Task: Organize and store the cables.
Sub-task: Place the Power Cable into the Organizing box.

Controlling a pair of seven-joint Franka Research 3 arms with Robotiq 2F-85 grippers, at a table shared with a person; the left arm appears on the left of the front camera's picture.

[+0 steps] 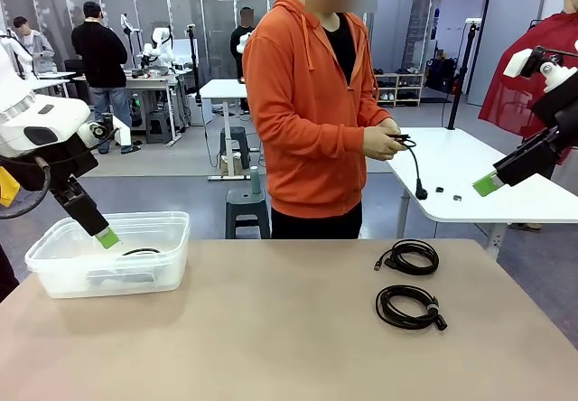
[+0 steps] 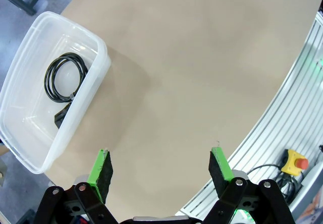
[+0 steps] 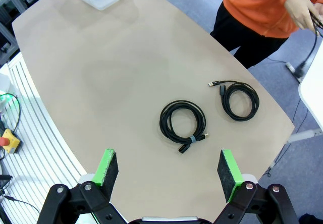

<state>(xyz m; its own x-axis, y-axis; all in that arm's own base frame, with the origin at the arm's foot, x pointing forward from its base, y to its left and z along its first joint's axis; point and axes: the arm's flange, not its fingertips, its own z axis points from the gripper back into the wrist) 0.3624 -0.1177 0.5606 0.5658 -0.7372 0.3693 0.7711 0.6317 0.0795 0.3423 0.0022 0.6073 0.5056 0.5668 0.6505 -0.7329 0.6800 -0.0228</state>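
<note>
The right fingers (image 3: 108, 166) are held wide apart and empty, well above the tan surface (image 3: 101, 72). Just ahead of them, a thin black cable wound into a flat loop (image 3: 164, 123) is seen lying on the surface. A second black coil with a loose plug end (image 3: 225, 103) lies just beyond it, not touching. The left fingers (image 2: 101, 169) are likewise spread wide with nothing held. Ahead of them and off to one side is a clear plastic tub (image 2: 75, 118), in which one coiled black cord (image 2: 48, 80) is stored. Farther off, a dangling black cable (image 1: 421, 188) is held in the person's hands (image 1: 381, 141). Storing is judged partly done. Next, the right fingers would need to be lowered over the nearer loop, closed across its bundled strands, and carried to the tub well apart from them.
</note>
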